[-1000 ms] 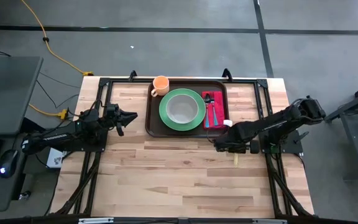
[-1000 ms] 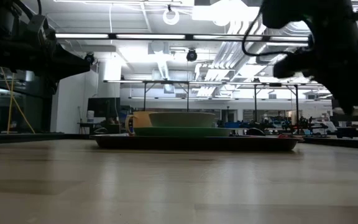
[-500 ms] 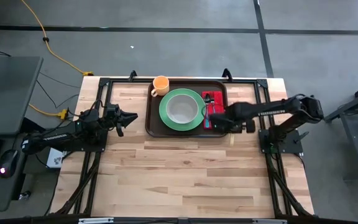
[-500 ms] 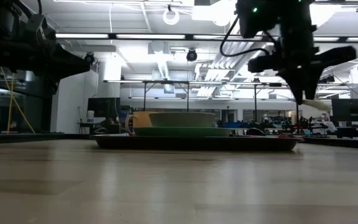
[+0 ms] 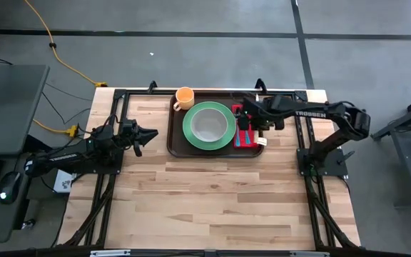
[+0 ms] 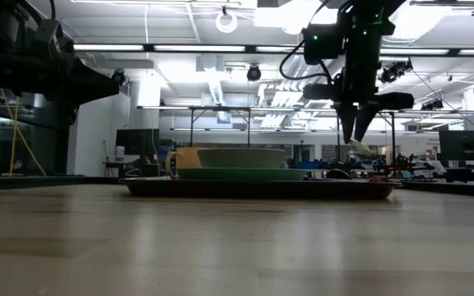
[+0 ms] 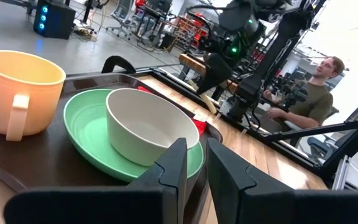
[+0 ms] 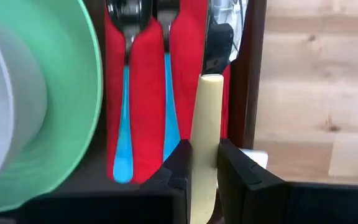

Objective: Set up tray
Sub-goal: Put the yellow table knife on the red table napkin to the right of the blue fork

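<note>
Hovering over the right end of the tray (image 5: 178, 145), the right gripper (image 5: 257, 123) has its two fingers pinched on a pale cream utensil handle (image 8: 205, 134), and the wrist view shows that handle hanging above the red napkin (image 8: 146, 93) near the tray's raised rim. White "TROSSEN" lettering reads clearly along the right arm (image 5: 307, 113) in the high view. Count it up: one dark brown tray, one green plate (image 5: 191, 135), one white bowl (image 5: 209, 125) sitting in that plate, one orange mug (image 5: 184, 97) at the tray's far left corner, one napkin carrying two blue-handled utensils (image 8: 124, 140). Tray sits at the table's (image 5: 212, 200) far edge, centred between the arms. Off to the left, the left gripper (image 5: 152, 133) waits just beside the tray's short side, fingers nearly together with a thin gap, holding nothing. Beyond the table, a person (image 7: 309, 93) sits in the room.
</note>
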Controlling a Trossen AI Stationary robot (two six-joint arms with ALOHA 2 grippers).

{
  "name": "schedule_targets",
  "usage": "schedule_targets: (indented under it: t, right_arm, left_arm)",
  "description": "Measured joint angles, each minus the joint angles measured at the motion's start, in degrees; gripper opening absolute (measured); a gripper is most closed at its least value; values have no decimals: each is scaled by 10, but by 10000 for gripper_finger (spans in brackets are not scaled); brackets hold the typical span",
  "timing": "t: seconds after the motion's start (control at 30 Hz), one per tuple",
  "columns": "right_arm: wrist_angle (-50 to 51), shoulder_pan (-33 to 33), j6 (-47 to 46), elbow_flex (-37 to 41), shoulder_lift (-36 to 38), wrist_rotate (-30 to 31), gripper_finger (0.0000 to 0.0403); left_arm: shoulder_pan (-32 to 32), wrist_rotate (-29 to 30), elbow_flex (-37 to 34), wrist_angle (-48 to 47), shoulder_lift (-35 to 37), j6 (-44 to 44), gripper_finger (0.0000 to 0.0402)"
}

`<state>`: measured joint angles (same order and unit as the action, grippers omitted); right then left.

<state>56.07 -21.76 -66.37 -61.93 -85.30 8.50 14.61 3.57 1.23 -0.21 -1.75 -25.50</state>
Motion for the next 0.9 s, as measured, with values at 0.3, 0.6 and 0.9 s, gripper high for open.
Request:
schedule_targets:
  t: [0.3,0.6,0.9]
  right_arm:
    - [-36,-53,69,0,0,-4,30]
    - [-104,-69,120,0,-47,-48,31]
    - [-105,-87,155,0,-88,-59,36]
  left_arm:
    - [0,12,0,1,0,2,92]
    - [0,15,0,2,0,2,92]
    - [0,16,0,2,0,-3,92]
